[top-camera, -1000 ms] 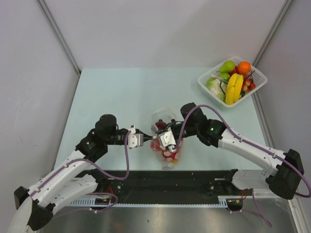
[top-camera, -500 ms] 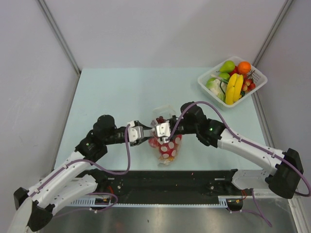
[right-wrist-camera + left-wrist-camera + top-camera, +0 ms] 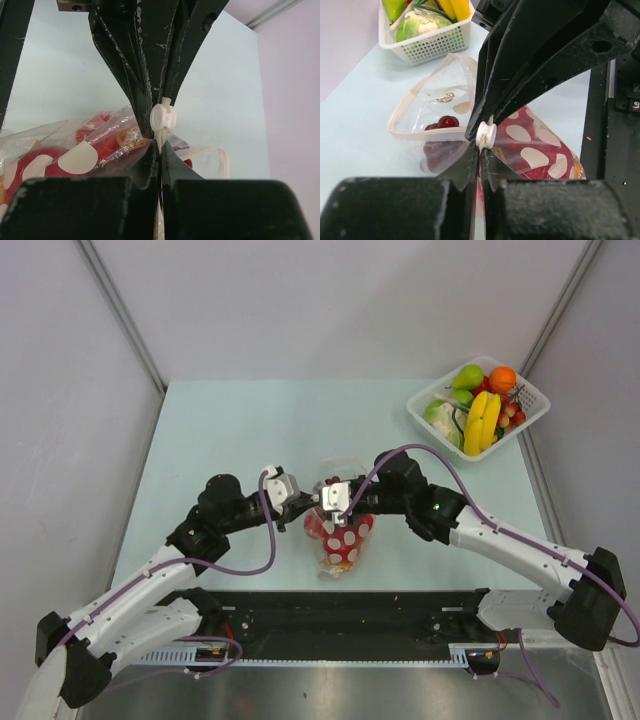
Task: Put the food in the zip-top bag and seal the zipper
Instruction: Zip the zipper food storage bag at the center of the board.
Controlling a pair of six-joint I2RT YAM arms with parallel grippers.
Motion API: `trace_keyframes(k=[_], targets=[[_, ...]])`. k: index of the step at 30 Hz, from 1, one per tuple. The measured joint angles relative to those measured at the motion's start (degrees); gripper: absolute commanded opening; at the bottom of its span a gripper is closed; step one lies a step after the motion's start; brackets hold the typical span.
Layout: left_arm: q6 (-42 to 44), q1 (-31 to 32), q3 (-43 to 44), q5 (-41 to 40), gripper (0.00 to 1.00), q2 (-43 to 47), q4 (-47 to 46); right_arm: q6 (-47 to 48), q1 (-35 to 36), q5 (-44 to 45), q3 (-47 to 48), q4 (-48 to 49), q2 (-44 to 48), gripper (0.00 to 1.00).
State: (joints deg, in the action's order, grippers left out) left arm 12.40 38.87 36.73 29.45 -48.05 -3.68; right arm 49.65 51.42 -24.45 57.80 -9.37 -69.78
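Zip-top bag [image 3: 340, 540] standing near the middle of the pale table [image 3: 220, 430], held up by its mouth edge, with a dark grape bunch [image 3: 442, 122] inside and the mouth partly gaping. Left gripper [image 3: 481, 159] and right gripper [image 3: 160, 152] meeting tip to tip, each pinched tight on the zipper [image 3: 402, 109] strip, a small white round tab [image 3: 485, 135], possibly a slider, just between them. White lattice basket [image 3: 510, 432] of other toy fruit at the far right corner, well apart.

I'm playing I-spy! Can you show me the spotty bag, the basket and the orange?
bag [image 3: 342, 540], top view, on its red spotted side.
basket [image 3: 432, 46], left wrist view, on its white lattice wall.
orange [image 3: 502, 379], top view, on its middle.
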Motion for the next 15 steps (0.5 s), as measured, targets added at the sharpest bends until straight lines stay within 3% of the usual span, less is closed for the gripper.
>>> trace_keyframes(k=[3,5,6,7,8,11,12,15], targets=[[0.24,0.02,0.00,0.31,0.22,-0.02,-0.42,-0.33,0.00,0.28,0.00,-0.20,0.52,0.00],[0.74,0.02,0.00,0.57,0.24,0.00,-0.48,-0.59,-0.02,0.50,0.00,-0.22,0.87,0.00],[0.87,0.02,0.00,0.68,0.20,0.00,-0.46,-0.70,-0.02,0.61,0.00,-0.22,1.03,0.00],[1.11,0.02,0.00,0.76,0.06,0.00,-0.42,-0.90,-0.02,0.66,0.00,-0.22,1.14,0.00],[1.18,0.02,0.00,0.83,0.00,0.00,-0.42,-1.14,-0.02,0.68,0.00,-0.22,1.22,0.00],[1.60,0.00,0.00,1.09,0.00,-0.07,-0.46,-1.62,-0.02,0.66,0.00,-0.22,1.31,0.01],[1.84,0.02,0.00,1.27,0.00,-0.07,-0.48,-1.64,-0.02,0.63,0.00,-0.26,1.38,0.20],[3.67,0.02,0.00,2.32,0.00,0.02,-0.02,-1.33,-0.04,0.20,0.00,-0.92,2.01,0.58]])
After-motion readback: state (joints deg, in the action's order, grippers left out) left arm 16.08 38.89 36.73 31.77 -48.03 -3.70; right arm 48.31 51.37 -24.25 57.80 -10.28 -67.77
